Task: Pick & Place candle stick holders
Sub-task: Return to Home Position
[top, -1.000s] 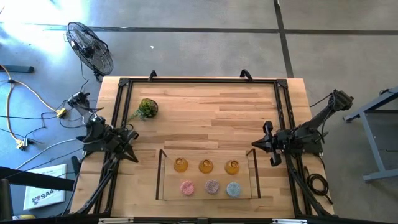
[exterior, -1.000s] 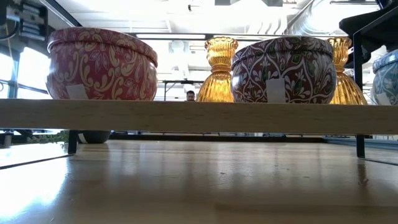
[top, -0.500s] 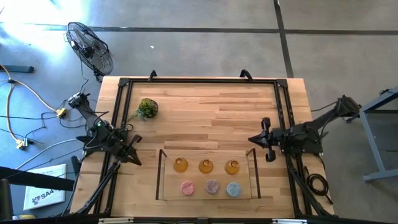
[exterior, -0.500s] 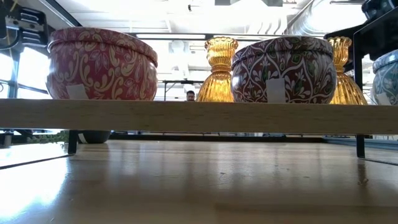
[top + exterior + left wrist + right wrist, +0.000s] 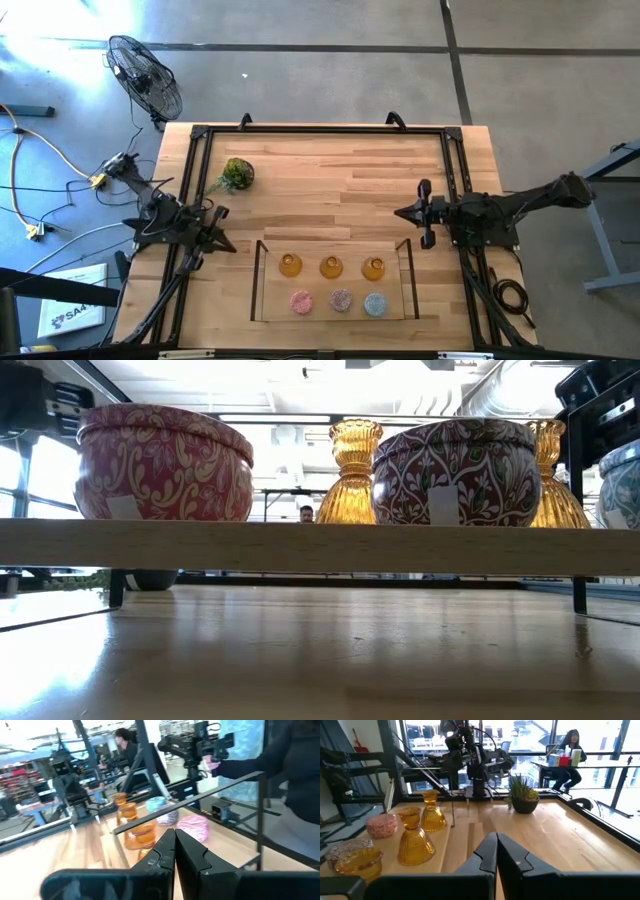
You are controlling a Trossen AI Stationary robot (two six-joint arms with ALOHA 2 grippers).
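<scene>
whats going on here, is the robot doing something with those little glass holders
Nothing is in hand right now. Three candle stick holders and three patterned pots stand on the shelf in two rows of three, one amber, one pale. The left gripper, at the table's left edge, and the right gripper, at its right edge, are shut and empty.

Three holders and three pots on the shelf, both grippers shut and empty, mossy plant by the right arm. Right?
No: the plant sits by the left arm, as the high view shows. Three holders and three pots are on the shelf; left gripper and right gripper are shut, empty.
</scene>
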